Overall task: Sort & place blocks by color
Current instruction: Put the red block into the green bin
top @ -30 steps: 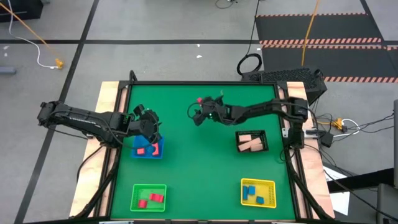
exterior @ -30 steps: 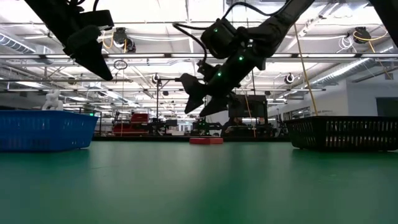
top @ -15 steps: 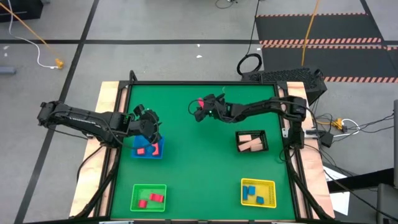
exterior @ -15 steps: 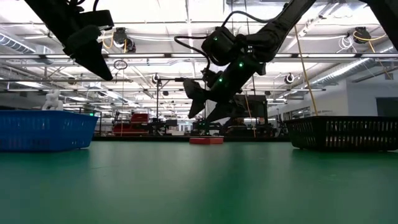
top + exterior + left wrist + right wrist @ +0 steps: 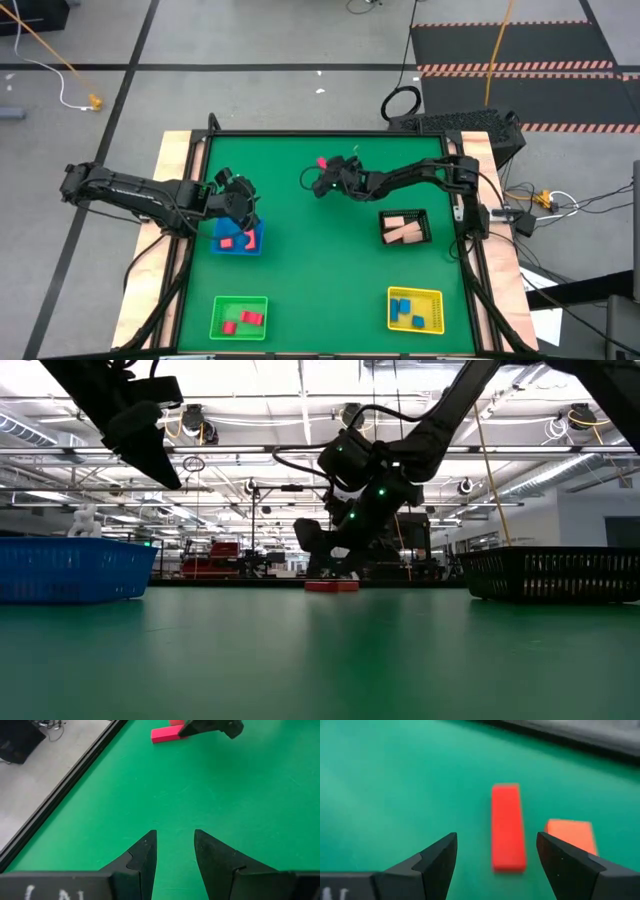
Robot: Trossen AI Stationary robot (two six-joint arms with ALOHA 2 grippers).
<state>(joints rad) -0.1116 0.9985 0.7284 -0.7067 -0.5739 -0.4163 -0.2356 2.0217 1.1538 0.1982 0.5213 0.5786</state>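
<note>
High view, left to right: left hand (image 5: pixel 243 203) parked over blue tray (image 5: pixel 257 246), fingers apart, empty. Right hand (image 5: pixel 313 184) spread wide, lowered toward red bar (image 5: pixel 508 826) lying flat on green counter (image 5: pixel 300 270), salmon block (image 5: pixel 571 835) just beside. Likely approach step; next, straddling and closing needed.

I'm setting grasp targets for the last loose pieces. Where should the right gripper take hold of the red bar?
Grip the red bar mid-length, across its narrow width, from above. It lies flat, and the right gripper, open, is lined up to straddle it. A salmon block sits close beside, so keep centred.
</note>
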